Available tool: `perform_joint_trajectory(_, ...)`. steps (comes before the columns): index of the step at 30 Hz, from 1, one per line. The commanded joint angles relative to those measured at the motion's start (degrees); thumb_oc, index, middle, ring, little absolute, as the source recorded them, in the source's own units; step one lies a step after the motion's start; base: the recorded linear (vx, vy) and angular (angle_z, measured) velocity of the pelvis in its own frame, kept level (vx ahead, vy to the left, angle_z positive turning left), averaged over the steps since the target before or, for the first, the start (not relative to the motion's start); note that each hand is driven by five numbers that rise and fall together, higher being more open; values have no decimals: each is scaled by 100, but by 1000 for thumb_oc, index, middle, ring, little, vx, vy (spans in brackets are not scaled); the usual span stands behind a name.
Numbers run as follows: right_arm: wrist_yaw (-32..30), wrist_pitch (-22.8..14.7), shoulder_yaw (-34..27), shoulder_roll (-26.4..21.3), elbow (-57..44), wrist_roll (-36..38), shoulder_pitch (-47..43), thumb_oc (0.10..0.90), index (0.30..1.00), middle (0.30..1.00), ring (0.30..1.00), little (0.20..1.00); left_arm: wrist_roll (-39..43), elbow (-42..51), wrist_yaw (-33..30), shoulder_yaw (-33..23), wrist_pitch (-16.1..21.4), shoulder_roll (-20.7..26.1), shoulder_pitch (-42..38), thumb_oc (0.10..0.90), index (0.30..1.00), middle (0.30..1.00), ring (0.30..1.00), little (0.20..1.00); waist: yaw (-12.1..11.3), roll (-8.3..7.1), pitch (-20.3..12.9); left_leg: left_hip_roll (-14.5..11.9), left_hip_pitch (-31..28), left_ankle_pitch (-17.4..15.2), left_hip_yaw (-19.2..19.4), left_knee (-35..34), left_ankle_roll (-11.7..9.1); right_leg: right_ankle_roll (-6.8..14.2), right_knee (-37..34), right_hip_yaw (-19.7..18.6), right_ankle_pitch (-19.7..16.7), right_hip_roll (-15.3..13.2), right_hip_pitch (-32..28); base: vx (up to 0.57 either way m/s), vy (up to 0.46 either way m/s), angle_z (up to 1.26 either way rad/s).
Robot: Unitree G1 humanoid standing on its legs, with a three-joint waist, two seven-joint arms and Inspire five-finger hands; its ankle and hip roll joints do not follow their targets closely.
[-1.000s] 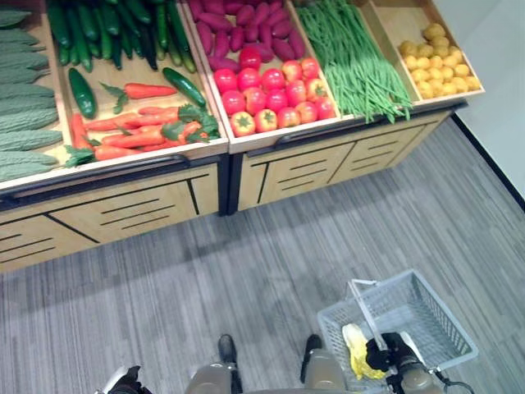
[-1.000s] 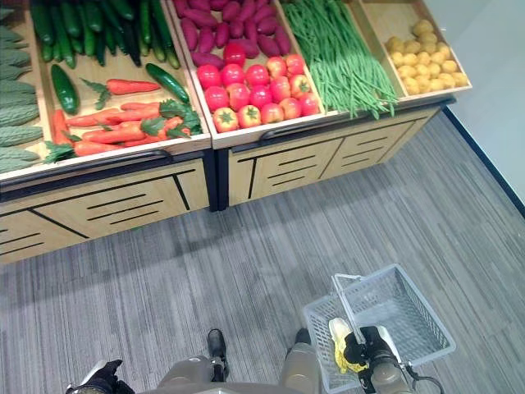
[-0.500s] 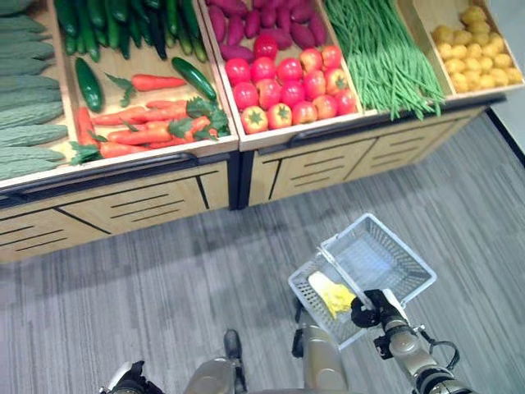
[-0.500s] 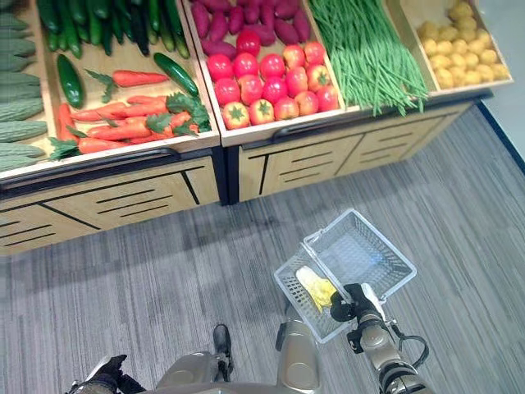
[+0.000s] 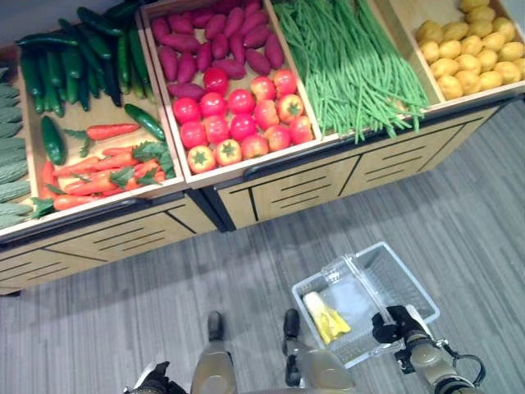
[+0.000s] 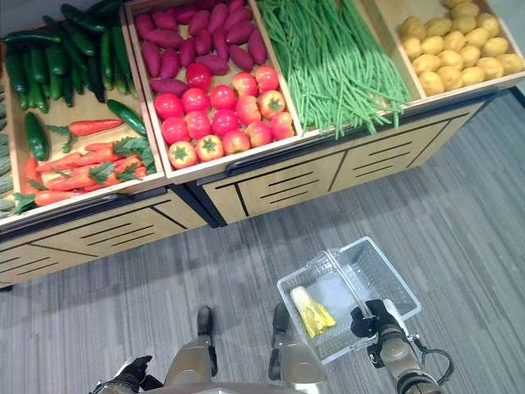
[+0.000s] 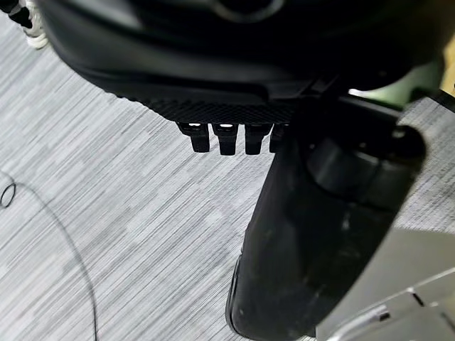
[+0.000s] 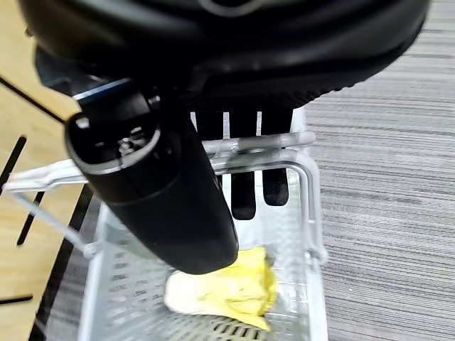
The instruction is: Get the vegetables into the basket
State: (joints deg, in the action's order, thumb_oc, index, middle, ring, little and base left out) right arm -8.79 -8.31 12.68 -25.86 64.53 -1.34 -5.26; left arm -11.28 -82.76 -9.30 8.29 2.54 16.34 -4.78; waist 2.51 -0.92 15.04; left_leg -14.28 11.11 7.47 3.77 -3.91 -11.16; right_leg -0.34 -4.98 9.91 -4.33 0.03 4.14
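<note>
A pale grey wire basket (image 5: 408, 283) hangs low over the floor at the right, in front of the stand. My right hand (image 5: 392, 327) is shut on its handle (image 8: 245, 145), fingers (image 8: 242, 192) hooked over the bar. Inside lies one yellow-and-white leafy vegetable (image 5: 326, 318), also seen as the yellow vegetable (image 8: 231, 291) under the hand. The wooden stand holds carrots (image 5: 90, 168), cucumbers (image 5: 74, 70), red tomatoes (image 5: 238, 115), purple sweet potatoes (image 5: 217, 37), green beans (image 5: 349, 61) and yellow potatoes (image 5: 467, 53). My left hand (image 5: 148, 382) hangs idle at the lower left, fingers (image 7: 222, 136) straight, holding nothing.
The stand's wooden front with dark rails (image 5: 328, 176) runs across the view above the grey plank floor (image 5: 246, 263). Bitter gourds (image 5: 10, 172) lie at the far left. Open floor lies between the stand and the basket.
The camera has swung, so the stand sits further left and down in the picture. The basket stays in my right hand and hangs lower than half a second ago.
</note>
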Motion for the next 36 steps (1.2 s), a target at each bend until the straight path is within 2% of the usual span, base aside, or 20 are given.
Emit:
perform_joint_trajectory(1,-253,-352,-344,-503,-323,173,13,400,300,300,300,300,-49,-131,-276,-15,-81,583,391,900,1000,1000,1000,1000,-140,85,-225,186,27,207,-116,281,309,812,796,-531,280,-918,307,364,459,-96)
perform_joint_trajectory(2,-236,-337,-395,-394,-274,147,70,400,300,300,300,300,-54,-174,-263,-48,-85,540,447,900,1000,1000,1000,1000,-126,69,-309,238,-101,106,77,276,367,899,840,-613,301,-997,225,316,513,-97)
perform_joint_trajectory(4,-190,-281,-380,-223,-244,57,122,400,300,300,300,300,-113,-176,-234,7,-109,515,422,900,1000,1000,1000,1000,-106,-79,-336,464,-210,-123,271,369,560,1057,1045,-776,124,-1211,250,240,527,-65)
perform_joint_trajectory(5,-162,-243,-320,-107,-158,-13,124,400,300,300,300,300,-191,-172,-218,69,-111,505,420,900,1000,1000,1000,1000,-102,-190,-340,624,-238,-268,446,447,680,1165,1155,-880,-188,-1370,322,124,410,-60)
perform_joint_trajectory(6,-147,-226,-294,-62,-148,-41,125,400,300,300,300,300,-201,-169,-192,87,-110,508,421,900,1000,1000,1000,1000,-104,-228,-354,682,-249,-311,503,476,725,1197,1206,-925,-298,-1419,366,161,580,-47)
perform_joint_trajectory(7,-165,-200,-307,13,-45,-55,105,400,300,300,300,300,-201,-160,-152,83,-103,515,431,900,1000,1000,1000,1000,-114,-281,-358,850,-283,-466,567,546,863,1202,1441,-894,-490,-1545,438,124,465,-29)
perform_joint_trajectory(8,-160,-196,-302,17,-50,-50,99,400,300,300,300,300,-206,-166,-152,68,-110,532,460,900,1000,1000,1000,1000,-133,-288,-351,895,-300,-531,600,581,920,1184,1608,-833,-523,-1593,487,125,513,-2)
perform_joint_trajectory(9,-156,-195,-275,29,-23,-58,56,400,300,300,300,300,-225,-171,-148,30,-132,620,481,900,1000,1000,1000,1000,-150,-265,-310,961,-364,-621,632,616,1014,1127,1981,-708,-540,-1599,581,74,313,2)
perform_joint_trajectory(11,-162,-214,-239,38,-117,-58,42,400,300,300,300,300,-151,-167,-130,-115,-117,749,520,900,1000,1000,1000,1000,-171,-264,-271,1060,-534,-668,669,513,1078,1084,2157,-558,-519,-1531,684,80,225,8)
perform_joint_trajectory(13,-176,-231,-225,67,-74,-19,30,400,300,300,300,300,-3,-148,-182,-212,-80,742,502,900,1000,1000,1000,1000,-204,-311,-294,1081,-582,-648,661,394,1051,1118,1646,-434,-528,-1528,688,94,-25,-1)
perform_joint_trajectory(15,-195,-247,-208,69,11,9,-65,400,300,300,300,300,188,-120,-262,-261,-51,687,438,900,1000,1000,1000,1000,-211,-330,-243,1038,-543,-705,536,519,966,1184,1095,-498,-581,-1597,801,82,-166,8)
perform_joint_trajectory(18,-205,-252,-226,81,-27,31,-40,400,300,300,300,300,406,-121,-277,-373,-10,674,455,900,1000,1000,1000,1000,-224,-353,-186,1002,-503,-759,393,677,912,1201,1095,-651,-574,-1591,884,43,-138,34)
perform_joint_trajectory(19,-196,-251,-236,143,38,53,8,400,300,300,300,300,608,-138,-296,-541,16,635,529,900,1000,1000,1000,1000,-307,-405,-201,941,-471,-759,313,761,828,1169,963,-489,-367,-1565,760,56,-192,56)
perform_joint_trajectory(22,-163,-229,-276,163,194,92,72,400,300,300,300,300,845,-168,-338,-718,17,581,553,900,1000,1000,1000,1000,-355,-388,-252,881,-465,-703,231,709,750,1130,769,-320,-340,-1495,643,67,-251,39)
perform_joint_trajectory(25,-171,-220,-469,202,510,244,254,400,300,300,300,300,2038,-157,-454,-1652,159,488,766,900,1000,1000,1000,1000,-474,-266,-365,683,-491,-473,59,537,549,1053,387,20,-289,-1304,290,65,-269,29)
perform_joint_trajectory(27,-187,-218,-582,220,579,354,324,400,300,300,300,300,2516,-152,-408,-1938,228,380,826,900,1000,1000,1000,1000,-504,-221,-417,610,-530,-368,9,420,483,1031,273,131,-253,-1237,158,47,-162,30)
perform_joint_trajectory(31,-126,-178,-589,282,722,454,454,400,300,300,300,300,4147,24,-344,-2502,530,282,719,900,1000,1000,1000,1000,-485,-159,-526,474,-717,-228,-12,153,388,1004,76,249,-220,-1113,-92,30,-106,12)
perform_joint_trajectory(34,-73,-173,-538,307,729,455,490,400,300,300,300,300,4604,60,-308,-2633,621,256,680,900,1000,1000,1000,1000,-456,-164,-572,457,-795,-223,7,86,383,999,47,250,-208,-1091,-145,46,-13,6)
perform_joint_trajectory(35,78,-82,-137,343,690,454,288,400,300,300,300,300,5527,-108,-704,-2593,847,622,-700,900,1000,1000,1000,1000,-169,-204,-770,403,-1092,-285,284,-53,370,1027,21,81,-207,-1059,-224,130,47,11)
perform_joint_trajectory(36,-68,-93,-85,400,644,327,312,400,300,300,300,300,5655,234,-1011,-2560,902,-112,-229,900,1000,1000,1000,1000,-170,-242,-800,396,-1173,-327,327,-67,385,1031,9,14,-211,-1049,-237,125,48,8)
